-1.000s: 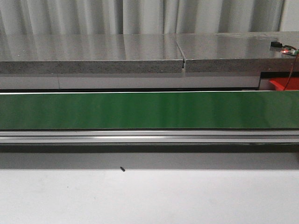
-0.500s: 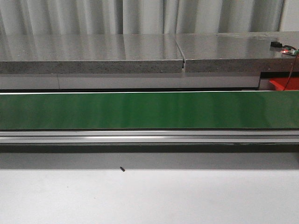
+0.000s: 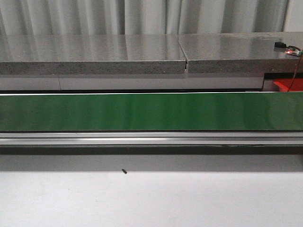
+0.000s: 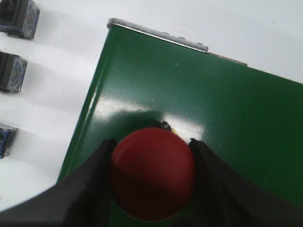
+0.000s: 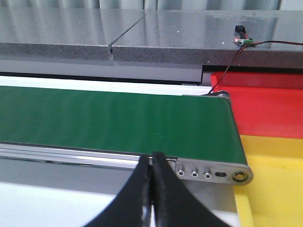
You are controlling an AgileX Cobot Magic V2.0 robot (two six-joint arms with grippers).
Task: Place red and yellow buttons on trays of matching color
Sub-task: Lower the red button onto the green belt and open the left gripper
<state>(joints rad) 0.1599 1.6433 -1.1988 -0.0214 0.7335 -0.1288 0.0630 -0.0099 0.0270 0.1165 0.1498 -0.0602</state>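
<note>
red button (image 4: 153, 175) clamped between left gripper (image 4: 152, 187) jaws, low over the near end of the green belt (image 4: 199, 113). right gripper (image 5: 152, 189) jaws pressed together, holding nothing, by the belt's far end. red tray (image 5: 265, 106) and yellow tray (image 5: 274, 184) just beyond. likely step: setting the button on the belt; next, opening and lifting clear.

Green conveyor belt (image 3: 142, 112) spans the full width of the front view, edged on its near side by an aluminium side rail (image 3: 151, 138). Small dark speck (image 3: 124, 171) lies on the white table (image 3: 151, 198), near the rail. Beyond the belt: grey stone countertop (image 3: 90, 54), seam right of centre. Small circuit board (image 3: 293, 52) with wire sits at its far right. Grey curtain (image 3: 142, 16) behind.
</note>
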